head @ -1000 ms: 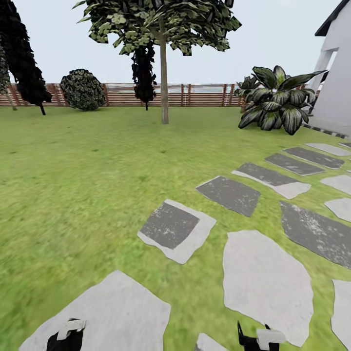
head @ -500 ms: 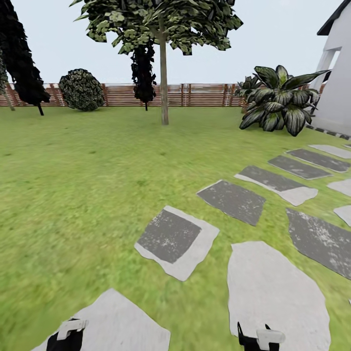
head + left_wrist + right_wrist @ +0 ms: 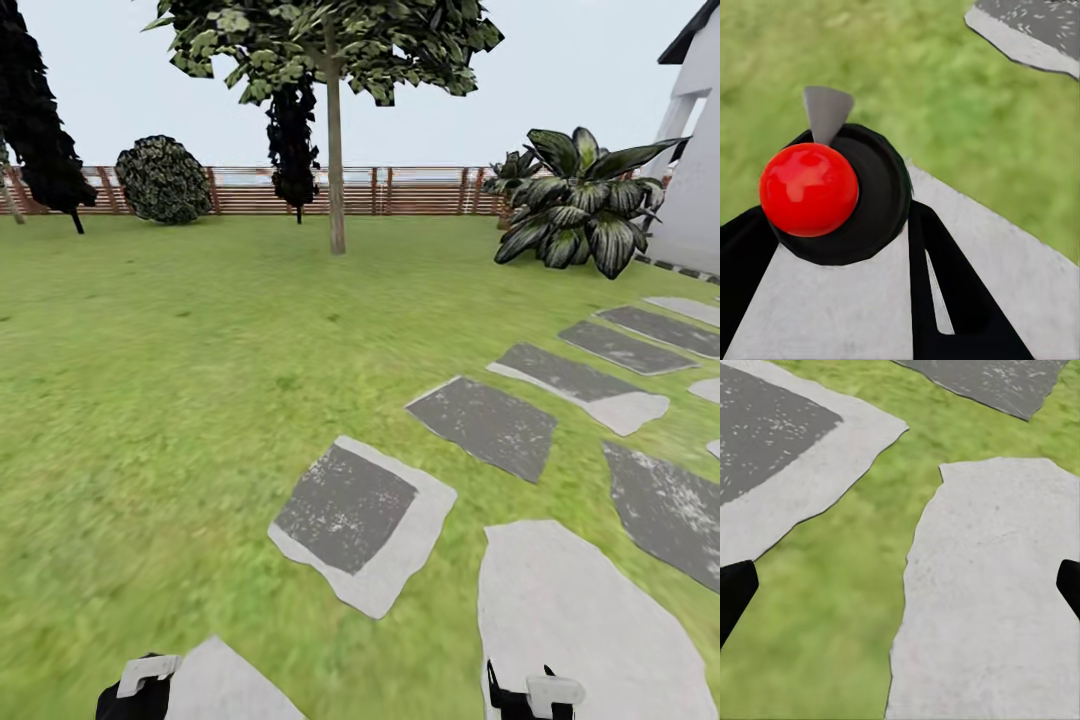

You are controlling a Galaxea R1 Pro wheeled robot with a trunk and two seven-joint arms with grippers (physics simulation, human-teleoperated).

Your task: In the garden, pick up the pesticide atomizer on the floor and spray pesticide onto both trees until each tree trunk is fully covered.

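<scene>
Carrying pesticide atomizer (image 3: 825,195) pinched in left gripper (image 3: 832,247), ready for spraying; right gripper (image 3: 900,585) spread, empty; tree trunk (image 3: 336,170) at 12 o'clock.

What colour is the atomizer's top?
Glossy red on the pesticide atomizer, clearest in the left wrist view.

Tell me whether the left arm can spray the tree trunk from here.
Probably not yet. The left gripper holds the atomizer, but the tree trunk stands far across the lawn near the fence. Nothing blocks the way; the robot looks to need to drive closer.
</scene>
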